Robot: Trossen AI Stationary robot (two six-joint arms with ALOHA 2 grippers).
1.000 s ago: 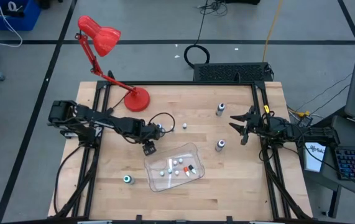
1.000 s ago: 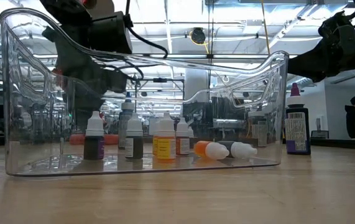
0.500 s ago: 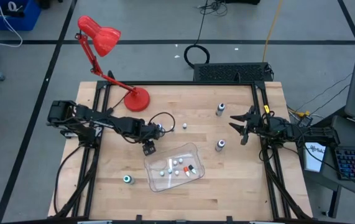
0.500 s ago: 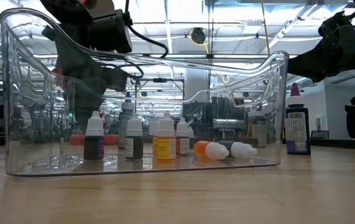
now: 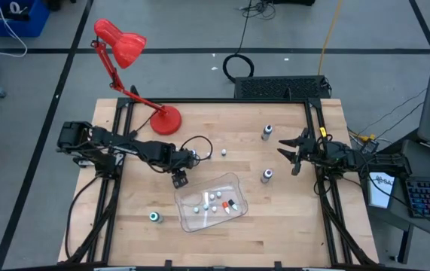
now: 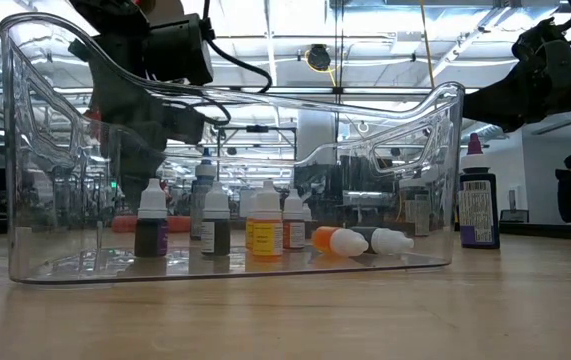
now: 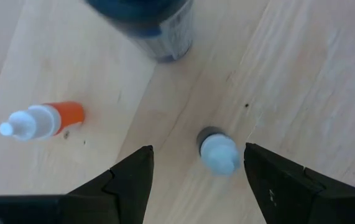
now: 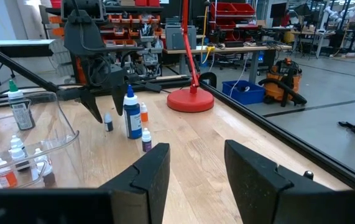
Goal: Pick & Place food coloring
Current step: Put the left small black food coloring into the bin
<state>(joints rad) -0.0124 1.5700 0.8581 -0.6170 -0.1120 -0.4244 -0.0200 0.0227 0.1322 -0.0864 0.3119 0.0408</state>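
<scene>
Holding several dropper bottles (image 5: 213, 202): clear tray (image 5: 187, 220).

**No legible text**

Bottle with printed label (image 6: 477, 215) at right in low view: print too small to read. Blue bottle (image 8: 133, 114) and bottle beside clear tray (image 8: 18, 109) in right wrist view: labels unreadable. No brands, numbers, signs.

Open wood lying wide around the clear tray (image 5: 233, 183), red lamp (image 5: 166, 119) standing beyond it, loose bottle (image 5: 266, 175) standing beside it.
</scene>
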